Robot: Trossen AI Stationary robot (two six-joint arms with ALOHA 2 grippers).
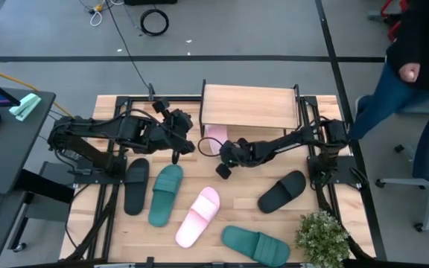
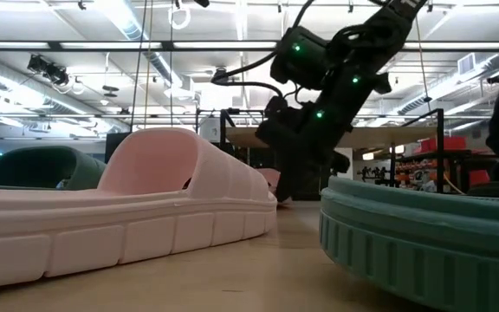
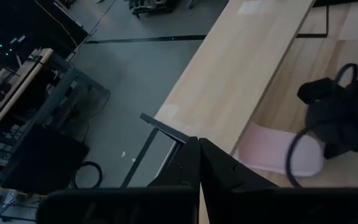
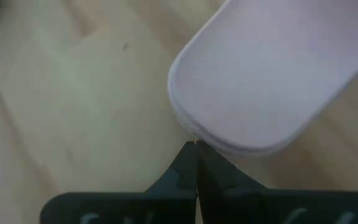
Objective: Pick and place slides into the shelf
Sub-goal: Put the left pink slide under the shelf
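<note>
Wooden tabletop (image 1: 237,205) carries six loose slides, with the shelf (image 1: 249,106) at its far edge. Our right gripper (image 4: 196,144), fingers pressed together, sits with its tips touching the rim of a pink slide (image 4: 272,68) lying partly under the shelf. Our left gripper (image 3: 199,144), also pressed together and holding nothing, hovers just beside the shelf's corner. We judge a push from closed tips could skid the slide sideways or jam it against the frame.

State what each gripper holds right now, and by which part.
Nothing is held. The right gripper is shut with its tips at the edge of the pink slide under the shelf. The left gripper is shut and empty.
</note>
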